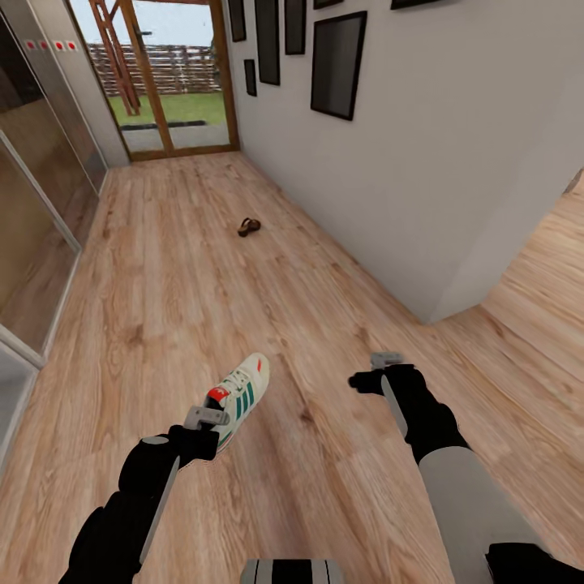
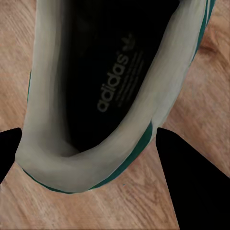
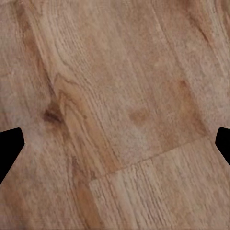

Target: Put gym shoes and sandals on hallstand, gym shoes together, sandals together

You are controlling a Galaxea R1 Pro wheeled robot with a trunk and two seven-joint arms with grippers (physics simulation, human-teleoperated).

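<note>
One cream-white gym shoe (image 1: 241, 394) with green stripes is held in my left gripper, toe pointing away from me. My left gripper (image 1: 207, 423) stands over its heel. In the left wrist view the gripper (image 2: 89, 130) has its black fingers (image 2: 191, 182) against both sides of the heel collar of the shoe (image 2: 52, 158), shut on it. I cannot tell whether the sole has left the floor. A dark brown sandal (image 1: 249, 227) lies far down the corridor near the right wall. My right gripper (image 1: 375, 369) hangs open over bare planks (image 3: 120, 120). The hallstand is out of view.
A white wall (image 1: 405, 162) with dark picture frames runs along the right and ends at a corner (image 1: 430, 316), where the floor opens to the right. Glass panels (image 1: 32, 243) line the left side. A wood-framed glass door (image 1: 162, 81) closes the far end.
</note>
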